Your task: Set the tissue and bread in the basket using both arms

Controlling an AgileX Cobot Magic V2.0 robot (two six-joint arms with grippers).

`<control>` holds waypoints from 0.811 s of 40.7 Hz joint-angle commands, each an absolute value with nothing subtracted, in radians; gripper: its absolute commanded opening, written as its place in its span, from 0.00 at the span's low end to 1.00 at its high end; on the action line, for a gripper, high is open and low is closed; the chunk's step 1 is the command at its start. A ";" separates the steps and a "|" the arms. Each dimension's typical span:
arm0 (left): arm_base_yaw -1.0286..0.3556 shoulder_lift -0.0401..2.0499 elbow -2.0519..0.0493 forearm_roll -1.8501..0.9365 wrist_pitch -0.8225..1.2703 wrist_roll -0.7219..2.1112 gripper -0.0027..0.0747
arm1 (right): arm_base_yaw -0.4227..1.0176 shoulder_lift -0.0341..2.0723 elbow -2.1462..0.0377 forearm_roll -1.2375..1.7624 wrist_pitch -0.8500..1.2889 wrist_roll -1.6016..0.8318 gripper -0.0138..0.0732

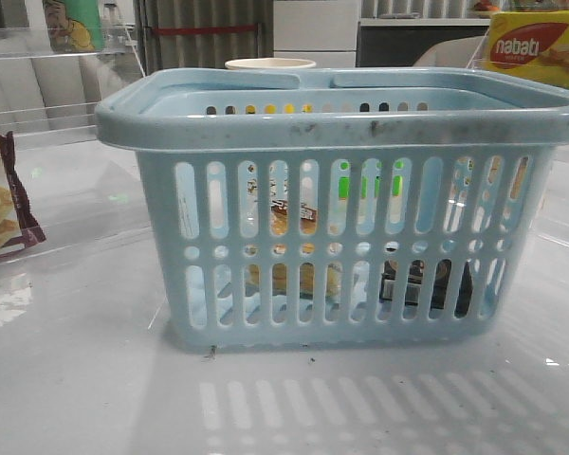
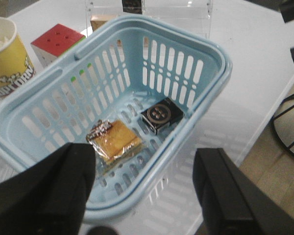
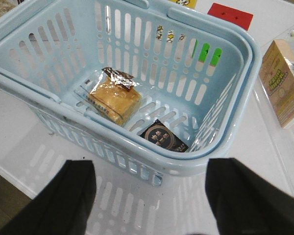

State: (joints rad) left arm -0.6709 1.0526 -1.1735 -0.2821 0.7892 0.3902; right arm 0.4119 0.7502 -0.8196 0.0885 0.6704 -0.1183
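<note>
We see the white table (image 1: pixel 76 379) carrying the light-blue slotted basket (image 1: pixel 341 123) at its middle, handles folded down on the rim. Inside, on the basket floor, lies the bread (image 3: pixel 113 99) in its clear packet, towards the left, and just beside it on the right, apart from it, the smaller dark tissue pack (image 2: pixel 161 115). Our left gripper (image 2: pixel 144 196) hangs above the basket's edge, fingers spread wide, holding nothing — the right gripper (image 3: pixel 149 200) likewise, wide apart and empty. A yellow nabati box (image 1: pixel 536 47) stands far right, a popcorn cup (image 2: pixel 5 58) beyond the basket.
</note>
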 commanded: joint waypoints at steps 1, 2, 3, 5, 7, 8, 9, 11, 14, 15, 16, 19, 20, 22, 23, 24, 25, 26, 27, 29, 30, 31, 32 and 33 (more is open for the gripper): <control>-0.678 0.948 -1.113 -0.297 0.729 0.393 0.66 | 0.412 0.746 -0.847 0.078 0.600 -0.126 0.82; -0.678 0.928 -1.085 -0.295 0.731 0.393 0.66 | 0.412 0.746 -0.847 0.078 0.600 -0.126 0.82; -0.678 0.903 -1.058 -0.284 0.731 0.393 0.66 | 0.412 0.746 -0.847 0.078 0.600 -0.126 0.82; -0.678 0.859 -1.013 -0.258 0.736 0.393 0.66 | 0.412 0.746 -0.847 0.078 0.599 -0.126 0.82; -0.678 0.820 -0.971 -0.229 0.740 0.378 0.66 | 0.412 0.746 -0.847 0.078 0.594 -0.126 0.82; -0.678 0.804 -0.948 -0.205 0.740 0.353 0.66 | 0.412 0.746 -0.847 0.078 0.591 -0.126 0.82; -0.678 0.784 -0.928 -0.183 0.740 0.327 0.66 | 0.412 0.746 -0.847 0.078 0.587 -0.126 0.82; -0.678 0.753 -0.897 -0.124 0.745 0.253 0.66 | 0.412 0.746 -0.847 0.078 0.587 -0.126 0.82; -0.678 0.714 -0.861 -0.024 0.763 0.130 0.66 | 0.412 0.746 -0.847 0.078 0.584 -0.126 0.82; -0.678 0.706 -0.848 0.006 0.768 0.093 0.66 | 0.412 0.746 -0.847 0.078 0.582 -0.126 0.82; -0.678 0.697 -0.838 0.026 0.775 0.068 0.66 | 0.412 0.746 -0.847 0.078 0.580 -0.126 0.82; -0.678 0.684 -0.816 0.065 0.782 0.013 0.66 | 0.412 0.746 -0.847 0.076 0.589 -0.126 0.82; -0.678 0.682 -0.810 0.068 0.782 0.008 0.66 | 0.412 0.746 -0.847 0.075 0.595 -0.126 0.82; -0.678 0.682 -0.804 0.068 0.782 0.006 0.66 | 0.412 0.746 -0.847 0.072 0.611 -0.126 0.82; -0.678 0.682 -0.803 0.068 0.779 0.006 0.66 | 0.412 0.746 -0.847 0.072 0.621 -0.126 0.82; -0.678 0.682 -0.799 0.068 0.776 0.006 0.66 | 0.412 0.744 -0.847 0.072 0.628 -0.126 0.82; -0.678 0.684 -0.799 0.068 0.772 0.006 0.66 | 0.412 0.742 -0.847 0.072 0.638 -0.126 0.82; -0.678 0.684 -0.799 0.068 0.772 0.006 0.66 | 0.412 0.739 -0.847 0.072 0.645 -0.126 0.82; -0.678 0.684 -0.799 0.068 0.770 0.006 0.66 | 0.412 0.734 -0.844 0.071 0.654 -0.126 0.82; -0.678 0.685 -0.798 0.068 0.766 0.006 0.66 | 0.412 0.721 -0.840 0.071 0.667 -0.126 0.82; -0.678 0.687 -0.798 0.068 0.766 0.006 0.66 | 0.412 0.714 -0.837 0.071 0.672 -0.126 0.82; -0.678 0.687 -0.798 0.068 0.766 0.006 0.66 | 0.412 0.703 -0.833 0.071 0.679 -0.126 0.82; -0.678 0.687 -0.798 0.068 0.766 0.006 0.66 | 0.412 0.694 -0.828 0.071 0.686 -0.126 0.82; -0.678 0.689 -0.798 0.068 0.766 0.006 0.66 | 0.412 0.682 -0.824 0.071 0.693 -0.126 0.82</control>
State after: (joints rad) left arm -0.6709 0.6864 -0.7727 0.0649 0.8447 0.0202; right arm 0.4119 0.7160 -0.8068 0.0835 0.7326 -0.1183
